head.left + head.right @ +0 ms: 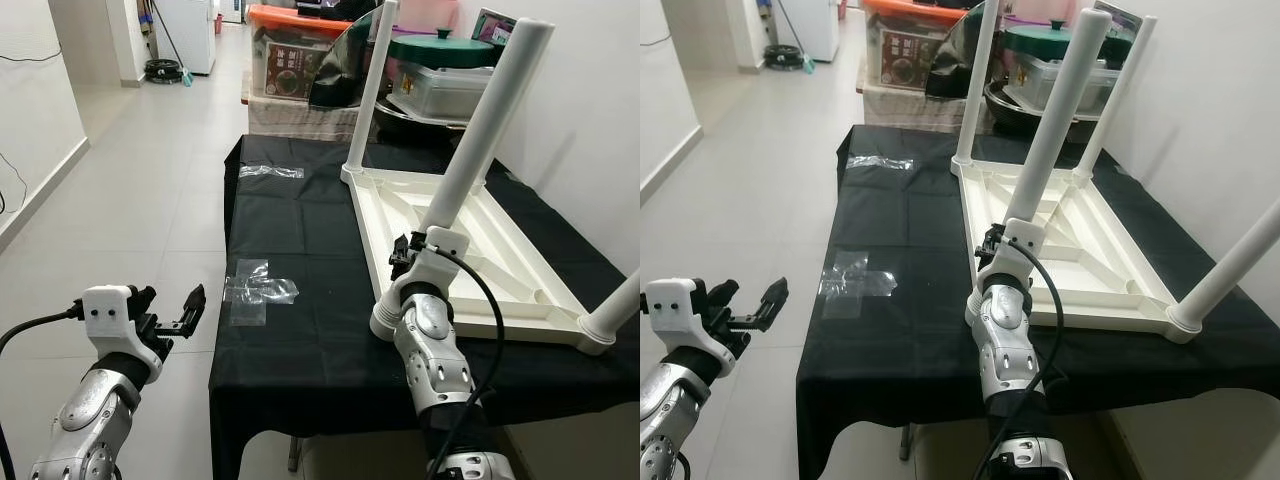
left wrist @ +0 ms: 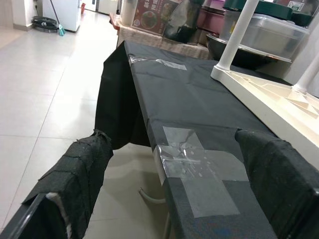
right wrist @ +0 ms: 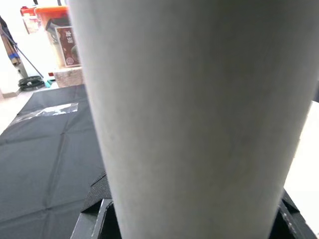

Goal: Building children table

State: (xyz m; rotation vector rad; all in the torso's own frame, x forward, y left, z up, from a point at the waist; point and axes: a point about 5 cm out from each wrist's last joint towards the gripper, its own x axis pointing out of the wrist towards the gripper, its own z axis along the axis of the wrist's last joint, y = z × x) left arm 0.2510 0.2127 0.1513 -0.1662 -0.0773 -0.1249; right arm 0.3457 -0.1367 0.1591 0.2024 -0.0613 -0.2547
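A white children's table [image 1: 500, 262] lies upside down on the black-covered table [image 1: 300, 340], its legs pointing up. My right gripper [image 1: 405, 255] is shut around the base of the near-left leg [image 1: 490, 120]; in the right wrist view that leg [image 3: 199, 114] stands close between the black fingers [image 3: 94, 199]. Another leg [image 1: 370, 90] stands at the far-left corner, and one [image 1: 620, 305] at the near-right corner. My left gripper [image 1: 175, 315] hangs open beside the black table's left edge, above the floor, holding nothing. Its two padded fingers [image 2: 79, 179] frame the cloth's edge.
Two patches of clear tape [image 1: 255, 290] [image 1: 270, 172] stick to the black cloth. Behind the table stand an orange-lidded box [image 1: 290, 50] and covered pots [image 1: 440, 75]. Open tiled floor [image 1: 150, 200] stretches to the left; a white wall [image 1: 590, 120] runs along the right.
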